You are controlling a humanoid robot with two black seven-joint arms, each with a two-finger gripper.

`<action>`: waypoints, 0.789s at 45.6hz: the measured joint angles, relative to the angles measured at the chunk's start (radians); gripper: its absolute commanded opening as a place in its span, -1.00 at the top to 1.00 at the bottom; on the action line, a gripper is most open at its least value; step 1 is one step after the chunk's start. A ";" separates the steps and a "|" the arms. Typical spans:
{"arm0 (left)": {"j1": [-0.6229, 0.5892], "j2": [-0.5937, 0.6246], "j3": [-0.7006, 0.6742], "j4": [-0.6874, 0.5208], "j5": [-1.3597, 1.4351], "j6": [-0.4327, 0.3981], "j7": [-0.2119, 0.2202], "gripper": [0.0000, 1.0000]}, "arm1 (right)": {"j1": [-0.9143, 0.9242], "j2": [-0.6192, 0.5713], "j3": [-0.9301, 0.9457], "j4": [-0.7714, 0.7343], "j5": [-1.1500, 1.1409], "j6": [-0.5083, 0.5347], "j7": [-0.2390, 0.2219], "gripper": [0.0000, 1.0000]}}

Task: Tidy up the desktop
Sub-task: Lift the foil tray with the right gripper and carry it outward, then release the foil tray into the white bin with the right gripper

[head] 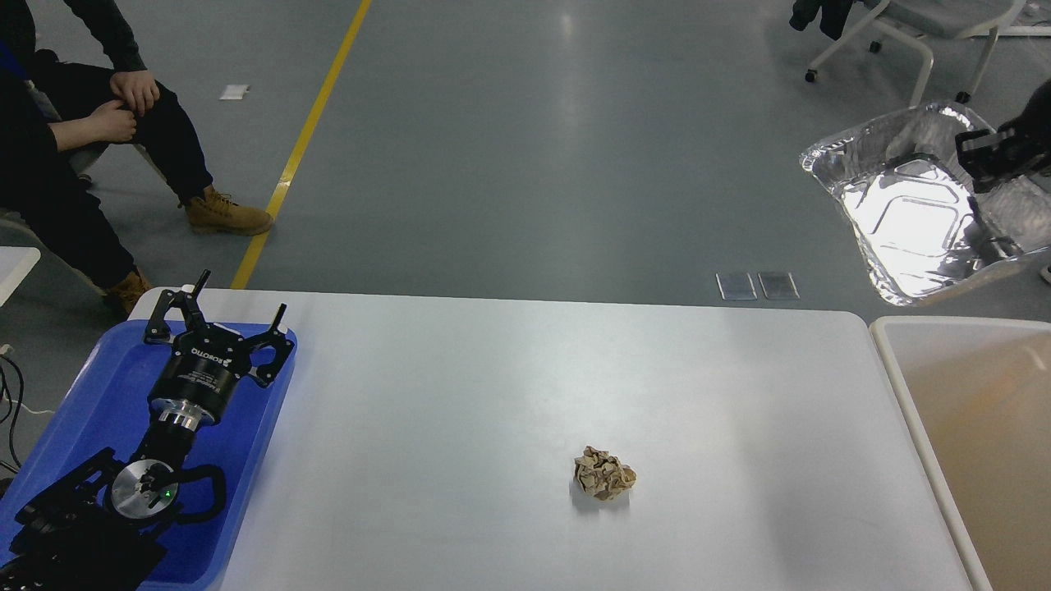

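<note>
The white desktop (460, 410) fills the lower part of the head view. A crumpled brown paper ball (603, 474) lies on it, right of centre. My right gripper (977, 152) is at the far right, high above the table level, shut on the rim of a crumpled silver foil tray (911, 213) that hangs in the air. My left gripper (218, 316) is open and empty, resting over the blue plastic tray (98, 394) at the table's left end.
A beige white-rimmed bin (969, 410) stands against the table's right edge, below the held foil tray. A seated person (74, 139) is at the far left beyond the table. An office chair (920, 33) stands at the back right.
</note>
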 measured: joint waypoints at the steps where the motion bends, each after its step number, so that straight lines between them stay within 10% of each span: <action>1: 0.000 0.000 0.000 0.000 0.000 0.000 0.000 -0.98 | 0.009 -0.001 -0.002 0.001 -0.001 0.001 0.000 1.00; 36: 0.000 0.000 0.000 0.000 0.000 0.000 0.000 -0.98 | 0.000 -0.198 -0.051 -0.065 -0.006 -0.075 -0.002 1.00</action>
